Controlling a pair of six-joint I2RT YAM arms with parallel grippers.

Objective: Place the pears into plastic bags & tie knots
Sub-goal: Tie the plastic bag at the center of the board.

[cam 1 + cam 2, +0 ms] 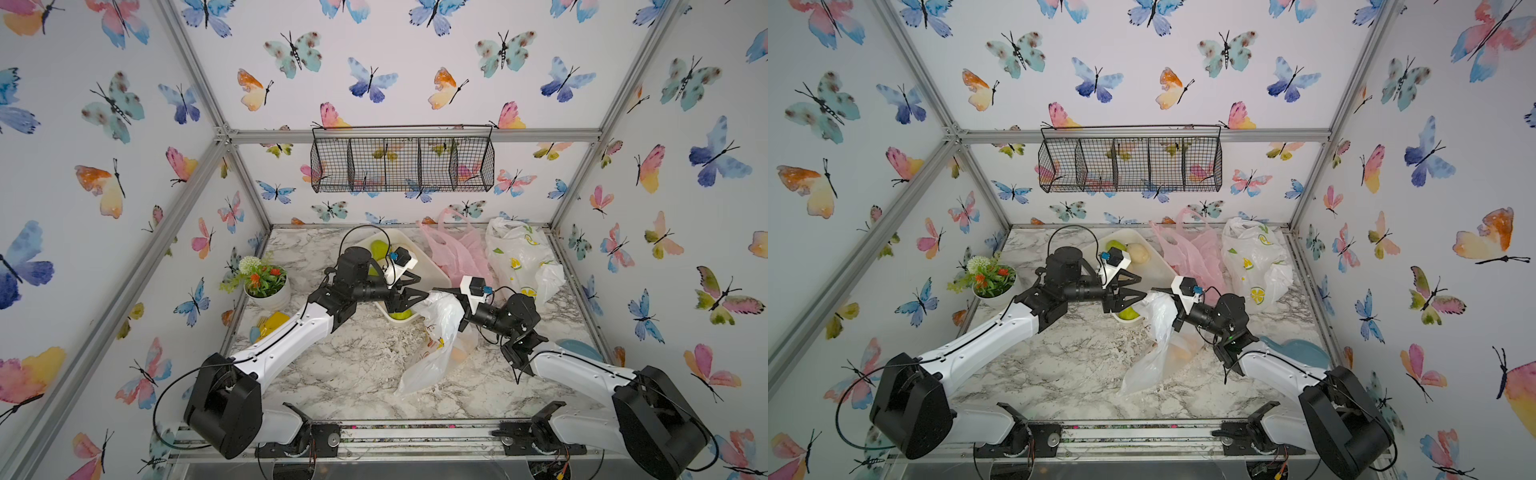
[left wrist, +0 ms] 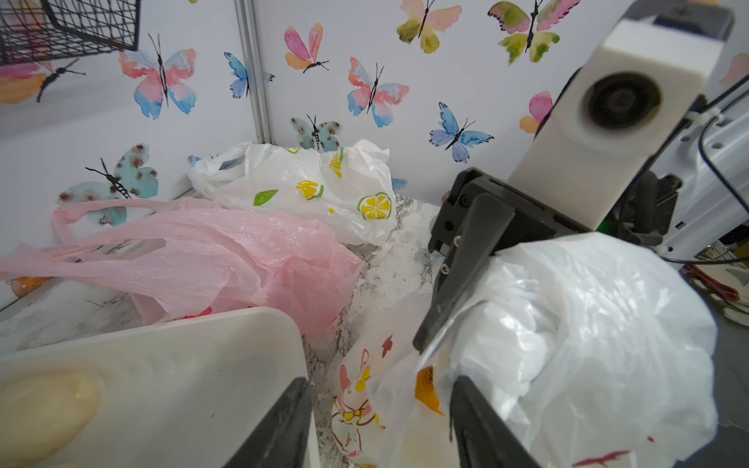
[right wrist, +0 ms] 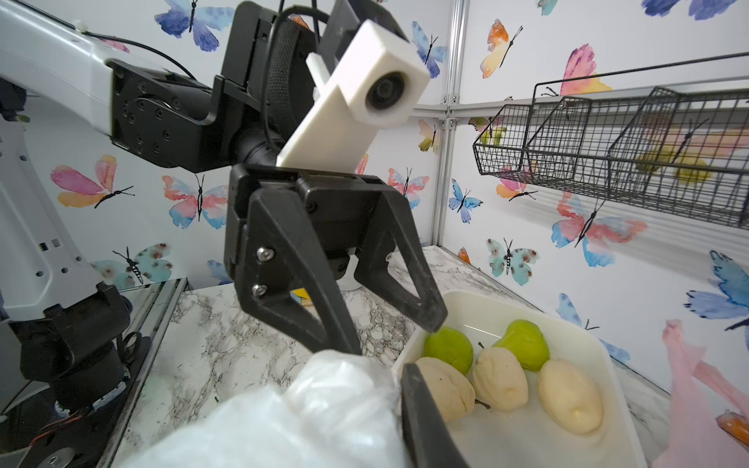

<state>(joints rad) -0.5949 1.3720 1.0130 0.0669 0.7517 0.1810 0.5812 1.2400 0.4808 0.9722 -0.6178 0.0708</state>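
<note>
Pears (image 3: 500,379), two green and three cream, lie in the white tray (image 3: 478,308). Just beside its corner the doodle bag (image 1: 436,345) is held up by the right gripper (image 1: 445,293), clamped on its bunched top; a pale shape inside may be fruit. The left gripper (image 3: 392,335) hovers close by, jaws apart and empty. Pink bag (image 1: 457,249) and lemon bag (image 1: 519,257) lie behind

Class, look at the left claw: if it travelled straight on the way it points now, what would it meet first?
Most likely the bunched top of the white doodle bag, which the right claw grips just ahead of the open left claw; exact depth is unclear.
</note>
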